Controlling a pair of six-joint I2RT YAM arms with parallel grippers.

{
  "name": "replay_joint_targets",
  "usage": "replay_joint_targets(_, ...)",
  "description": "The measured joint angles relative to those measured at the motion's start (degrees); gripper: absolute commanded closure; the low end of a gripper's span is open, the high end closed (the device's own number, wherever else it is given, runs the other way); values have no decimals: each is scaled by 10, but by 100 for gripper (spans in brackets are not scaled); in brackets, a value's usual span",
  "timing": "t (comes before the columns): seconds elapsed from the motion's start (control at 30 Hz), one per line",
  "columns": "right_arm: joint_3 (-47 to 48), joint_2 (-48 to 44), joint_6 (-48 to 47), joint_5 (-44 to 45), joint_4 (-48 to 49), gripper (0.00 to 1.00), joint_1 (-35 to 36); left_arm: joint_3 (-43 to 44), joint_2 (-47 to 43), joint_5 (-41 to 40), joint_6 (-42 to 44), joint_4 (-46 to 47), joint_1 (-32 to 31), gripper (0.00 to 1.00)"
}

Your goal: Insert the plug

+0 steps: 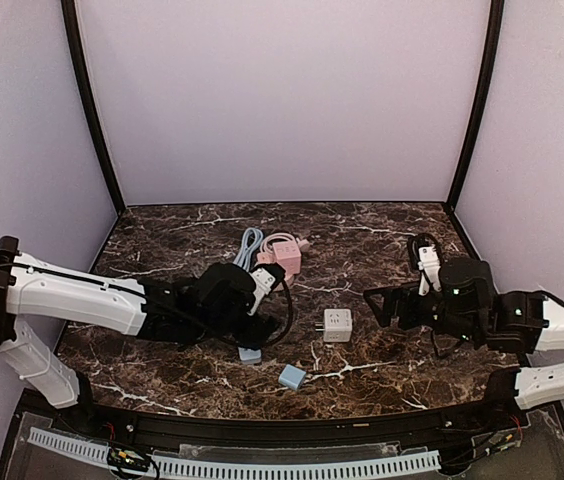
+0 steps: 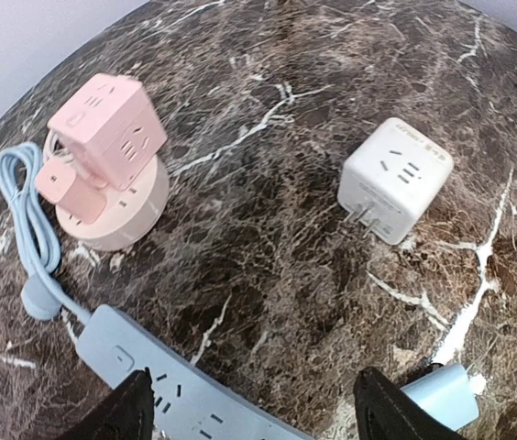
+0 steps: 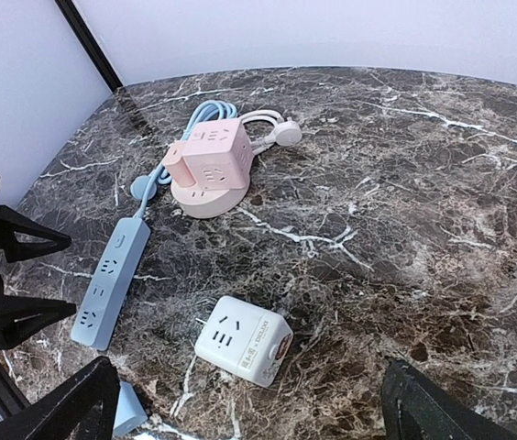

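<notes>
Left gripper [image 2: 254, 385] is partly open with nothing in it. It hangs just above the near end of the blue power strip [image 2: 171, 380], which runs under the gap between the two fingers. From the wrist view I can't tell whether a finger is touching the strip.

Right gripper [image 3: 251, 403] has its jaws spread wide and empty. It points across the table toward the left arm, and the white cube adapter [image 3: 245, 339] sits on the marble just ahead of it, between the fingers in that camera's view.

That white cube adapter lies on its side about mid-table, between the two grippers and apart from both. Its two metal prongs stick out toward the power strip. The strip's sockets face up.

There's also a small blue plug [image 1: 291, 377] lying loose toward the near edge, in front of the cube and just beside the strip's end.

Further back, a pink cube [image 2: 107, 128] sits tilted on a round pink base [image 2: 126, 215]. A white cord [image 3: 272, 128] is coiled behind it, and the strip's light blue cable [image 2: 25, 211] loops right next to it. All of it is on the dark marble table [image 1: 382, 225].
</notes>
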Motion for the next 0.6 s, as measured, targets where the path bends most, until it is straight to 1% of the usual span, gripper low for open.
replay_joint_targets(0.1,-3,-13,0,1,-1,2,0,0,9,38,59,27,0,23)
replay_joint_targets(0.13,-4,-17,-1,2,-3,1,0,0,16,53,76,37,0,20)
replay_joint_targets(0.17,-4,-22,-2,2,-5,1,0,2,24,70,96,42,0,9)
replay_joint_targets(0.23,-4,-30,-4,2,-10,1,0,9,42,99,124,46,0,2)
replay_joint_targets(0.4,-6,-48,-8,2,-19,1,0,29,97,160,166,66,0,1)
replay_joint_targets(0.6,-11,-56,-9,2,-30,1,0,38,132,224,198,88,0,3)
